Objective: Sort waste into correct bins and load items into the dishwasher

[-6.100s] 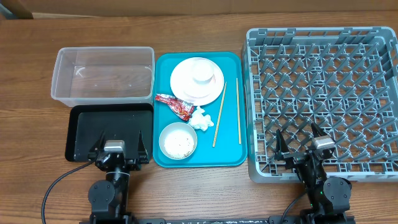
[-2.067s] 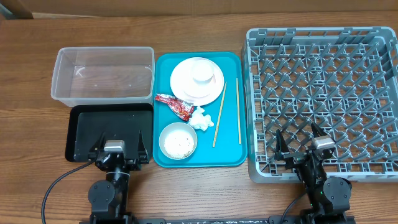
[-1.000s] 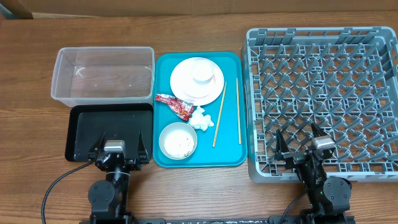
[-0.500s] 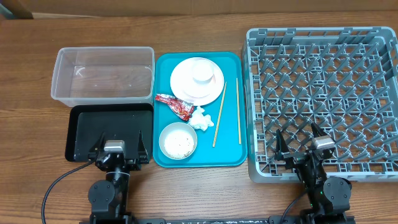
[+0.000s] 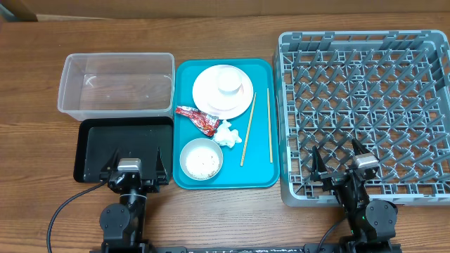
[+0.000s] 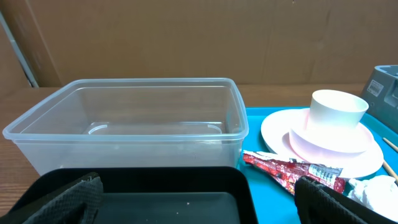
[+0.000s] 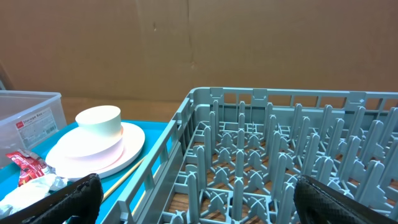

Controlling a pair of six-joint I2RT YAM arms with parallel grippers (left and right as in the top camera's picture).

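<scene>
Nothing has moved since the earlier frames; both claws stay spread wide and empty.

Left claw (image 5: 136, 169) hangs over the near edge of the one black tray (image 5: 88, 140), with the one clear tub (image 5: 70, 84) just beyond it. Right claw (image 5: 339, 163) hangs over the near wall of the dish rack (image 5: 365, 42). Between the claws lies the teal tray (image 5: 264, 105), its sides close to the bins and the rack; bare counter (image 5: 232, 218) opens nearer than it. It carries one plate with a bowl stacked on it, one cup (image 5: 229, 82), one bowl (image 5: 201, 159) with crumbs in it, one wrapper (image 5: 197, 118), one tissue (image 5: 226, 133) and two chopsticks (image 5: 269, 126). Their long axes run away from the claws, the left one leaning right.
</scene>
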